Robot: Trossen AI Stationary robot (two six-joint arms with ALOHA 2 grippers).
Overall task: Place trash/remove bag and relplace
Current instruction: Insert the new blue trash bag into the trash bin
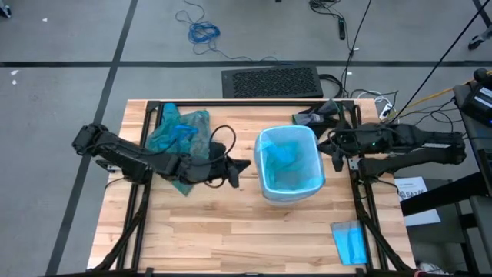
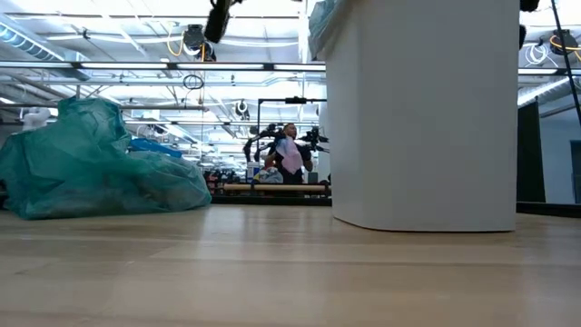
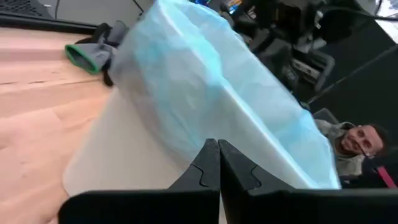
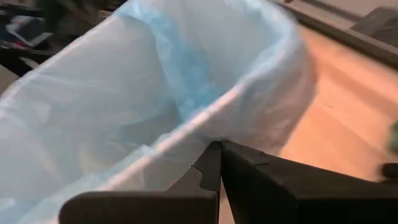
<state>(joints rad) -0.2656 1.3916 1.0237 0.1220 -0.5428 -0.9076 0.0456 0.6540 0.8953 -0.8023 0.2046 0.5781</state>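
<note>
The white bin [image 2: 422,113] is cut off above in the low view; its own side hides its contents.

Crinkly translucent teal plastic bag [image 1: 178,129], smooth matt white bin [image 2: 427,118], thin pale-blue plastic liner [image 1: 288,161], light wood table [image 1: 231,231]

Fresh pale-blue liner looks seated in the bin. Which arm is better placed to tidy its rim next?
Probably the right. Its claw sits shut beside the bin rim, where the pale-blue liner folds over. The left claw, also shut, stands a little farther off, near the teal bag.
</note>
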